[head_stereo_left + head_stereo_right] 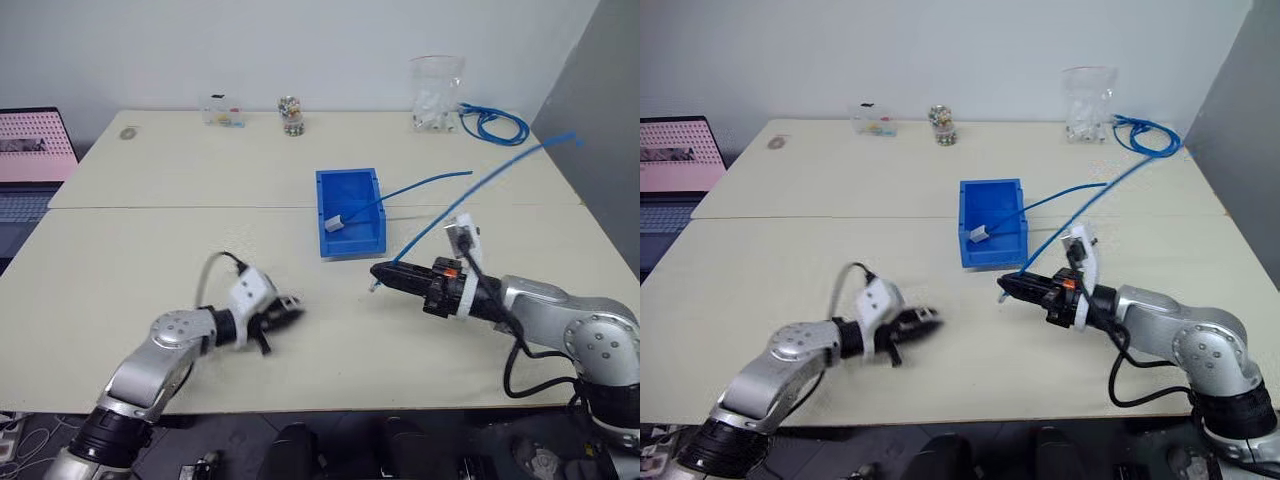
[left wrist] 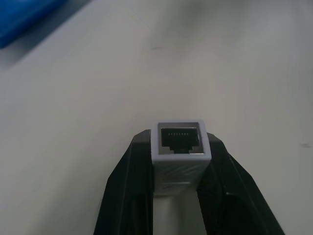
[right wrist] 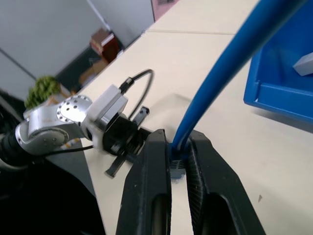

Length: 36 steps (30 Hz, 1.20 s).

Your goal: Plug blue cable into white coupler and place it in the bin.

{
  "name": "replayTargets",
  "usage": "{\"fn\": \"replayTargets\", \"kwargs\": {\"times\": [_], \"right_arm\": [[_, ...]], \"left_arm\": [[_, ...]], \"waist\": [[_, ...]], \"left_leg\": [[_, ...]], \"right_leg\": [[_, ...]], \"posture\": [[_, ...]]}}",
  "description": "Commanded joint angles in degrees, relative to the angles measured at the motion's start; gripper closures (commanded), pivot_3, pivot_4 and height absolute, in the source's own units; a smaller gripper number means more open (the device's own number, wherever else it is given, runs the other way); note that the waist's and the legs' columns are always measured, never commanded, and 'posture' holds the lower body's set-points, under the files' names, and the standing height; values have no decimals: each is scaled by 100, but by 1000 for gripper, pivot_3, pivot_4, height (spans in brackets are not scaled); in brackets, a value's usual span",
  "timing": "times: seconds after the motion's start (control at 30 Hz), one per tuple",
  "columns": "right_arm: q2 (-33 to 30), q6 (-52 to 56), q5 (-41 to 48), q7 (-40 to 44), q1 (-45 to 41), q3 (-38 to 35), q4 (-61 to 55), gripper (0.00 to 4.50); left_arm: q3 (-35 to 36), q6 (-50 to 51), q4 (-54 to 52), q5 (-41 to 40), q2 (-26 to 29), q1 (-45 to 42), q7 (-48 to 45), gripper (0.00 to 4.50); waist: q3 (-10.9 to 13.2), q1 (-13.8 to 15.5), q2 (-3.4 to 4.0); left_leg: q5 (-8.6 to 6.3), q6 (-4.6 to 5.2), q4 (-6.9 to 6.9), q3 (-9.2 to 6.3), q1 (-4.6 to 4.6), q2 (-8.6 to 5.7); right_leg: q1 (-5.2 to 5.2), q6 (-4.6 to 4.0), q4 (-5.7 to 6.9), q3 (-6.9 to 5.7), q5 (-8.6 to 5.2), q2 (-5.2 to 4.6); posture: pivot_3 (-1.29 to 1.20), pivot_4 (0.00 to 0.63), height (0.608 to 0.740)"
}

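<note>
The white coupler (image 2: 179,142) sits clamped between my left gripper's (image 2: 179,164) black fingers, its dark socket facing the wrist camera. That gripper (image 1: 290,312) hovers low over the near table, left of centre. My right gripper (image 1: 378,273) is shut on the blue cable (image 3: 230,68) just behind its plug, tip pointing left toward the left gripper with a gap between them. The cable rises away to the back right. The blue bin (image 1: 352,243) stands mid-table, just beyond both grippers.
Another small white coupler (image 1: 335,223) with its own blue cable (image 1: 425,183) lies in the bin. A coiled blue bundle (image 1: 495,125), a clear container (image 1: 437,95), a small jar (image 1: 292,115) and a clear box (image 1: 222,110) line the table's far edge.
</note>
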Motion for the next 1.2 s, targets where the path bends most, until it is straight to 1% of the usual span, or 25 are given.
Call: {"fn": "replayTargets", "kwargs": {"times": [0.03, 0.07, 0.1, 0.2, 0.3, 0.43, 0.53, 0.6, 0.73, 0.87, 1.2], "right_arm": [[7, -586, -1331, 813, -315, 613, 120, 4359], [46, -709, -1626, 960, -327, 792, 182, 4359], [53, -993, -2089, 1171, -308, 1082, 254, 4359], [110, -1742, -3165, 1596, -208, 1664, 499, 4359], [305, -2148, -3736, 1738, -63, 1834, 762, 4359], [539, -2283, -4026, 1820, 45, 1793, 847, 4359], [739, -2207, -4142, 1814, 92, 1781, 763, 4359], [778, -2113, -4162, 1846, 109, 1722, 649, 4359], [747, -1934, -4112, 1919, -9, 1493, 489, 4359], [860, -1819, -4126, 1977, -203, 1406, 413, 4359], [1208, -1715, -4411, 2195, -343, 1701, 548, 4359]], "left_arm": [[-400, -1377, 1500, 452, -622, -935, -996, 3688], [-487, -1782, 2016, 609, -779, -1141, -1205, 3688], [-587, -2229, 2592, 782, -921, -1342, -1436, 3688], [-657, -3134, 3814, 1116, -1223, -1765, -1764, 3688], [-584, -3502, 4386, 1211, -1400, -1981, -1887, 3688], [-471, -3460, 4476, 1122, -1509, -2001, -2035, 3688], [-425, -3187, 4287, 1077, -1495, -1839, -2143, 3688], [-400, -2985, 4097, 1044, -1439, -1711, -2245, 3688], [-366, -2740, 3790, 1056, -1257, -1495, -2478, 3688], [-344, -2530, 3666, 1094, -1177, -1445, -2558, 3688], [-295, -2250, 3620, 1146, -1176, -1520, -2497, 3688]], "waist": [[0, 18, -2], [-1, 19, -4], [-1, 17, -4], [-4, -1, -4], [-6, 21, -6], [-8, 13, -7], [-11, -9, -4], [-17, -22, -1], [-17, -64, -1], [-18, -138, -1], [-21, -146, 0]], "left_leg": [[1, 1, 1, 1, -5, 0], [0, 1, 3, 3, -8, 0], [0, 1, 3, 4, -10, 0], [0, 1, 3, 13, -9, 0], [0, 2, 6, 17, -10, -7], [5, 11, 16, 18, -7, -13], [8, 16, 14, 19, 2, -10], [8, 16, 12, 18, 4, -7], [8, 16, 10, 16, 5, -7], [7, 16, 5, 14, 5, -5], [7, 16, 4, 14, 10, -1]], "right_leg": [[-3, 2, -1, -4, 2, 7], [-3, 1, -1, -7, 2, 8], [-5, -19, -1, -8, 14, 7], [-8, -21, 1, -5, 17, 4], [-5, -14, 0, -9, 16, -6], [2, 1, -1, -4, 23, -9], [4, 21, 3, -1, 18, -6], [4, 7, 6, 0, 26, -4], [3, 5, 8, -1, 27, -4], [3, 4, 7, 0, 27, -7], [3, 4, 9, -1, 27, -6]], "posture": [[0, 150, 740], [0, 150, 740], [0, 150, 740], [0, 150, 740], [0, 150, 740], [0, 150, 740], [0, 150, 740], [0, 150, 740], [0, 150, 740], [0, 150, 740], [0, 150, 740]]}}
